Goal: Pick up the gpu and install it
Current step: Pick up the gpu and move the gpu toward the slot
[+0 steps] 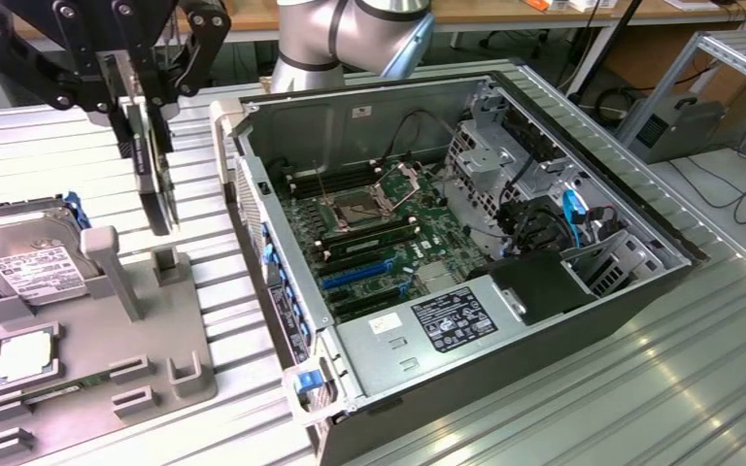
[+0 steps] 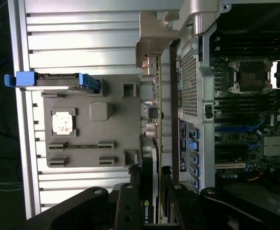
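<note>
The gpu (image 1: 155, 184) is a thin black card, seen edge-on and hanging upright above the grey fixture tray (image 1: 88, 320) on the exterior view's left. My gripper (image 1: 140, 107) is shut on its upper edge. In the wrist view the gpu (image 2: 151, 120) runs away from my gripper (image 2: 151, 175), with its silver end bracket (image 2: 154, 43) at the far end. It hangs between the tray (image 2: 82, 129) and the open computer case (image 1: 477, 388). The motherboard (image 1: 373, 243) lies exposed inside the case, with blue and black card slots (image 1: 354, 277) along it.
On the tray sit a silver hard drive (image 1: 23, 257) in a blue carrier, a square processor chip (image 1: 26, 354) and several grey posts (image 1: 163, 262). The case wall (image 2: 190, 86) stands close beside the card. The robot's base (image 1: 347, 39) is behind the case. Ribbed metal table (image 1: 606, 408) lies all round.
</note>
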